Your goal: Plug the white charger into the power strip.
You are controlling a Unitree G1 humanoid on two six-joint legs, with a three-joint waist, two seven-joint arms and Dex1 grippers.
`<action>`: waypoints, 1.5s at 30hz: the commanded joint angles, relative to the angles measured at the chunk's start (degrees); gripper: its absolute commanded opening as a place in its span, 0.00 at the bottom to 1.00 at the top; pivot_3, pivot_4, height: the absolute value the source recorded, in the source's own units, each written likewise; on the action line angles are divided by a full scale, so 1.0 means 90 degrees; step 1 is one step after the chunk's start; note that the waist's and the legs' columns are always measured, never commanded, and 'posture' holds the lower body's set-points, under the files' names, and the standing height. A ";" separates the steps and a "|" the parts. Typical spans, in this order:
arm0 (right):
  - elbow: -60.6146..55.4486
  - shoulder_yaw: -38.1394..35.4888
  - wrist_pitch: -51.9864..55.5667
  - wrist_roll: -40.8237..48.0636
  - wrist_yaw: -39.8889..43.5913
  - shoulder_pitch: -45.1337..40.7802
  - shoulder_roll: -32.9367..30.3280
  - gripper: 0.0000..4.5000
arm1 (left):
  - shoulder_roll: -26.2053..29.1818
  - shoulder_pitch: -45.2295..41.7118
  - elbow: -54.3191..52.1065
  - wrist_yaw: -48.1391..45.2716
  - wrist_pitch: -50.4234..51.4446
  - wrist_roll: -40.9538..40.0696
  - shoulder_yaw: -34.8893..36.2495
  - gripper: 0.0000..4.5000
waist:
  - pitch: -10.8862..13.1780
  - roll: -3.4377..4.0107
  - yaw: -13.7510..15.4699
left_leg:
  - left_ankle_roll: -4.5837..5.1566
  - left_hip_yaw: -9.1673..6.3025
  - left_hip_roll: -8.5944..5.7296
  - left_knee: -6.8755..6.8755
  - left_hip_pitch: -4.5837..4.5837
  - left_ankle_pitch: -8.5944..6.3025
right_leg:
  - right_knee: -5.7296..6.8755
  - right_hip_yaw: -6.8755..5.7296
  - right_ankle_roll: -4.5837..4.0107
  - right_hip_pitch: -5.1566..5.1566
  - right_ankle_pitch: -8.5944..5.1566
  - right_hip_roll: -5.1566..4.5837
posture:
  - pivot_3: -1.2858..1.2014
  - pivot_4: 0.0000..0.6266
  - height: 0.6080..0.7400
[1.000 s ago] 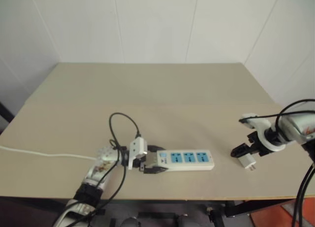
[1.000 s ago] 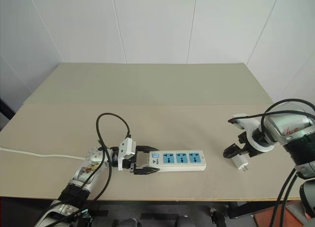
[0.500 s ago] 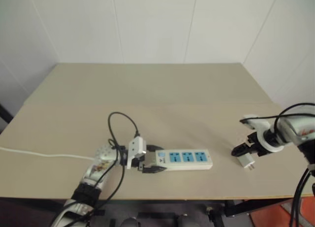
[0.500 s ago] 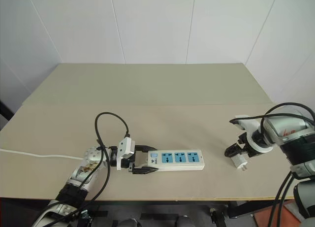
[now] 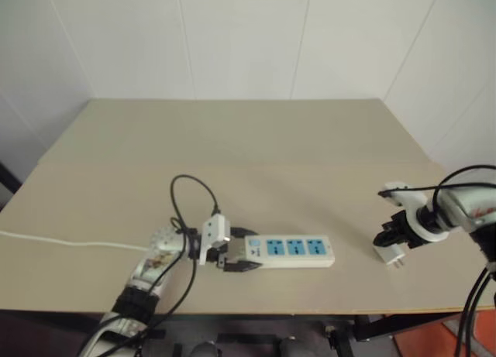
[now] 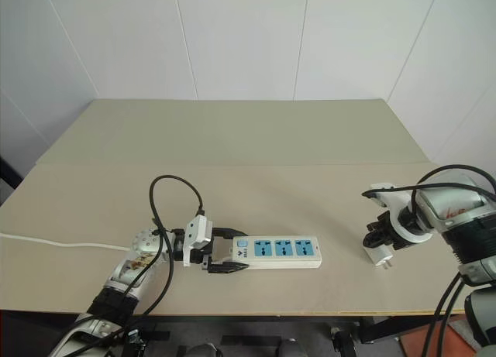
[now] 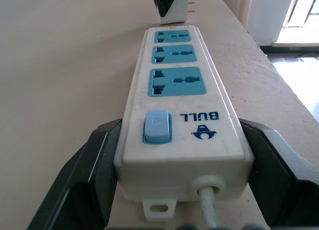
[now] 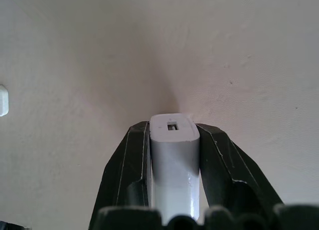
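The power strip [image 7: 182, 115] carries the word "BULL" in blue beside a small blue emblem, next to its pale blue switch [image 7: 157, 126]; the lettering reads upside down in the left wrist view; its three blue socket faces run away from the switch end; the thin white cord [image 5: 70, 242] leaves that end and runs off toward 9 o'clock across the tabletop [image 6: 232, 140]. The left end effector [image 6: 225, 252] is clenched on the switch end of the strip, one black finger on each long side; the strip lies flat near the front edge. The white charger [image 6: 379, 255] sits well apart from the strip, toward 3 o'clock of it; the right end effector [image 8: 174, 155] is clamped on its two sides, its small port facing outward. Its prongs are visible in the head views; whether it touches the tabletop cannot be told.
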 commanded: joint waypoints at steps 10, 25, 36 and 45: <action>-0.2063 -0.3622 -0.3436 0.1267 0.1136 0.0986 0.0930 0.25 | 0.0176 -0.0137 -0.0077 0.0054 0.0109 0.0021 -0.0017 0.73 | 0.0002 0.0001 0.0014 | 0.0000 -0.0008 0.0008 0.0010 0.0004 0.0000 | -0.0005 -0.0011 0.0004 0.0020 0.0002 0.0007 | 0.52 0.24 1.00; 0.0939 -0.3211 -0.7778 0.1081 0.3989 0.1070 0.3895 0.25 | 0.0612 0.0121 -0.0506 0.0244 0.0802 -0.0248 0.0214 0.73 | 0.0001 0.0004 -0.0177 | -0.0003 0.0000 0.0018 0.0009 0.0029 0.0004 | 0.0015 0.0003 -0.0009 0.0021 0.0019 0.0022 | 0.52 0.24 1.00; 0.3311 -0.2840 -0.9779 0.0409 0.4970 0.0398 0.5245 0.25 | 0.1171 0.0275 -0.0694 0.0179 0.0753 -0.0296 0.0330 0.73 | 0.0002 0.0008 -0.0215 | -0.0008 -0.0001 0.0019 0.0002 0.0037 0.0007 | 0.0056 0.0002 -0.0012 0.0010 0.0018 0.0021 | 0.52 0.24 1.00; 0.3906 -0.2686 -1.0385 0.0260 0.5080 0.0497 0.5483 0.25 | 0.1362 0.0232 -0.0538 0.0203 0.0716 -0.0323 0.0362 0.73 | 0.0003 0.0011 -0.0219 | -0.0009 0.0001 0.0019 -0.0002 0.0041 0.0007 | 0.0063 0.0000 -0.0013 0.0010 0.0018 0.0020 | 0.52 0.24 1.00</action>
